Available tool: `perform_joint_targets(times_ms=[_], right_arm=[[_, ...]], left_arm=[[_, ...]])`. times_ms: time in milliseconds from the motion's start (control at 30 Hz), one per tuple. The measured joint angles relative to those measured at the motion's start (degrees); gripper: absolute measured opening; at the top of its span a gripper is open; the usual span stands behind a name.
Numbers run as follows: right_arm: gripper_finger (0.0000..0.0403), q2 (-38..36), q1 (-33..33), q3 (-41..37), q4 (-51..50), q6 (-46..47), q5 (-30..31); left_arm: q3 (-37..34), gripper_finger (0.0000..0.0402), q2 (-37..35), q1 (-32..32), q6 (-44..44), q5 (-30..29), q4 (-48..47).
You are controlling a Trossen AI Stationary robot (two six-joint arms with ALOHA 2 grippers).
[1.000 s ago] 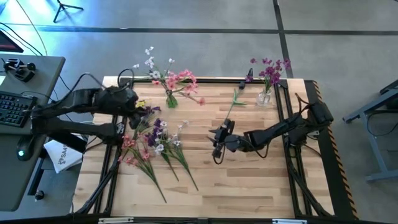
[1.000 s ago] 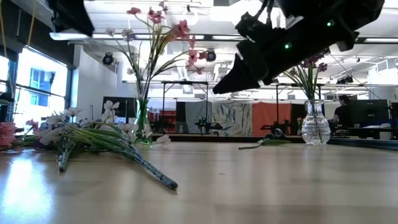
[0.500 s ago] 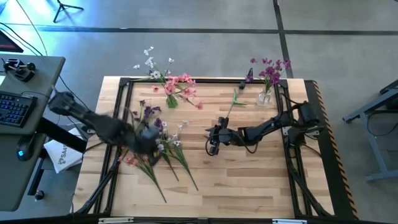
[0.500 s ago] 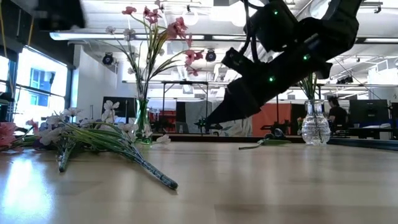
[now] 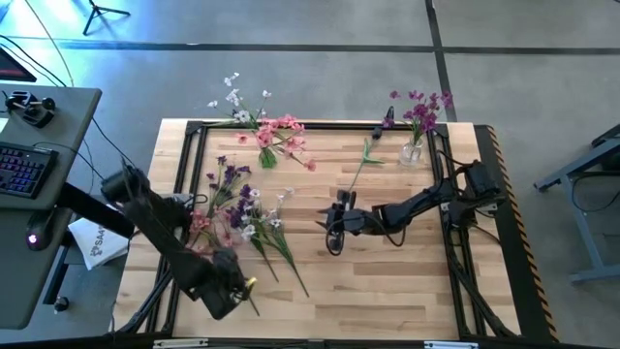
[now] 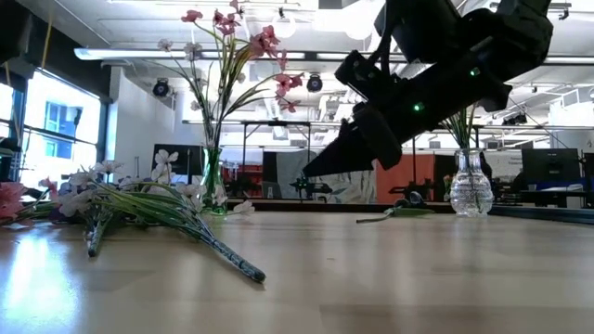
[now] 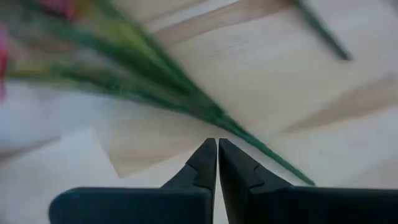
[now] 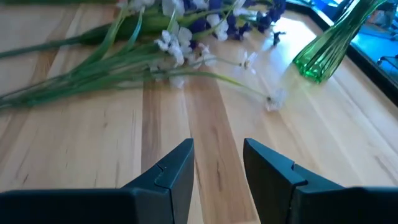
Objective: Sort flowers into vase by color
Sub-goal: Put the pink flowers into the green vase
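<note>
We have the left gripper (image 7: 217, 163) clenched on nothing, low over the stem ends of the loose flowers (image 5: 242, 221) heaped on the left of the counter (image 5: 387, 291). The right gripper (image 8: 217, 163) hangs parted and empty mid-counter, facing the heap. Our worry: the thin green stems cross and tangle, so a pinch may drag several colours at once, or slip off a slick plastic stem. The blossoms are small and floppy; the green vase (image 5: 265, 155) and clear vase (image 5: 413, 151) are narrow, tall and likely tippy.
</note>
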Motion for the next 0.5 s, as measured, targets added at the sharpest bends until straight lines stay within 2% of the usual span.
perform_joint_targets(times_ms=[167, 367, 500], right_arm=[[0.0133, 0.0, -0.4, 0.0, 2.3, 0.4, -0.5], [0.0133, 0.0, -0.5, 0.0, 2.8, 0.2, -1.8], [0.0133, 0.0, -0.5, 0.0, 3.6, 0.0, -1.8]], left_arm=[[0.0, 0.0040, 3.6, -0.6, -7.4, 0.4, 1.0], [0.0, 0.0115, 4.0, -0.1, -11.2, -1.7, 1.0], [0.0, 0.0161, 4.3, 3.6, -11.6, -2.0, 1.1]])
